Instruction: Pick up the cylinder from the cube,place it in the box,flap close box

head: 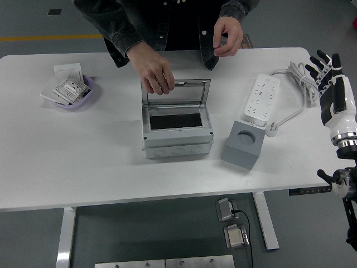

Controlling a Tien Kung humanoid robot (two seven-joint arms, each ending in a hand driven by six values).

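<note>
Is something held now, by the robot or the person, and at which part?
The person's hand holds the grey box's transparent lid at its top edge. The robot's right hand holds nothing.
</note>
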